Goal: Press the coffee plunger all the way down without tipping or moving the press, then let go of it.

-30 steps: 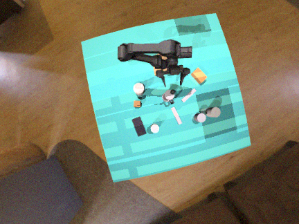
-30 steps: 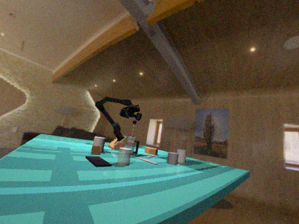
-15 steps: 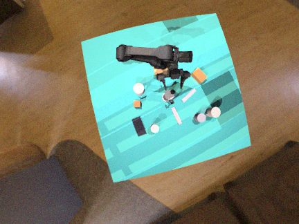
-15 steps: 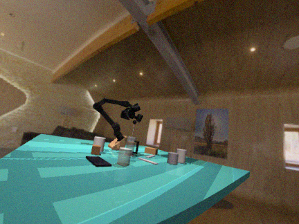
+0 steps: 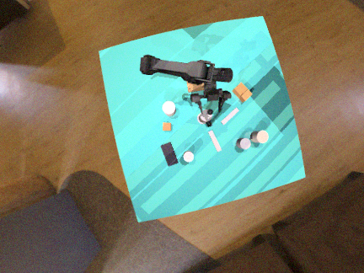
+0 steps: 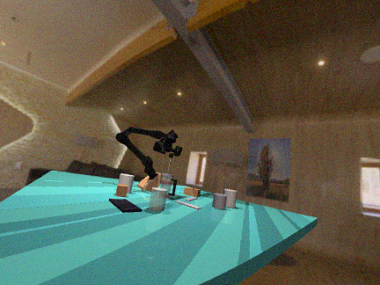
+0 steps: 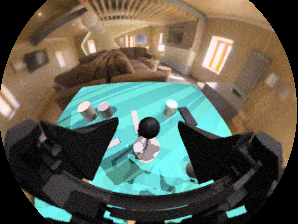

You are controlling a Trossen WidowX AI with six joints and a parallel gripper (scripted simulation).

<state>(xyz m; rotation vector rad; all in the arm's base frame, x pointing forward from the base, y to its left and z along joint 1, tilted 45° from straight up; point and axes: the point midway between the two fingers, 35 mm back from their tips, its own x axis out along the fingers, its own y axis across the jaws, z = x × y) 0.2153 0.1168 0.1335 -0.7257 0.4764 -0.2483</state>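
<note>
Wrist view shows the black parallel-jaw gripper [image 7: 148,137] standing wide apart and holding nothing, its two dark fingers flanking the round black plunger knob [image 7: 149,127] without touching it. That knob tops a thin rod rising from the small clear-walled coffee press with a dark frame [image 5: 206,116], which stands upright near the middle of the turquoise striped table top [image 5: 253,185], a little toward the edge where the arm's base sits. Judged from its slim build and tall rod, the press is light and top-heavy, its wall probably glass and fragile; any sideways load on the knob could tip or slide it. The knob is the proper place to take hold, with force kept straight down along the rod. Whether liquid is inside the press cannot be told. Outward from it lie two pale flat bars [image 5: 214,141], a small orange cube [image 5: 167,126], a tan block [image 5: 242,92], and a black flat slab [image 5: 169,153]. Four white and grey cylindrical cups [image 5: 168,108] stand around; their contents cannot be made out.
</note>
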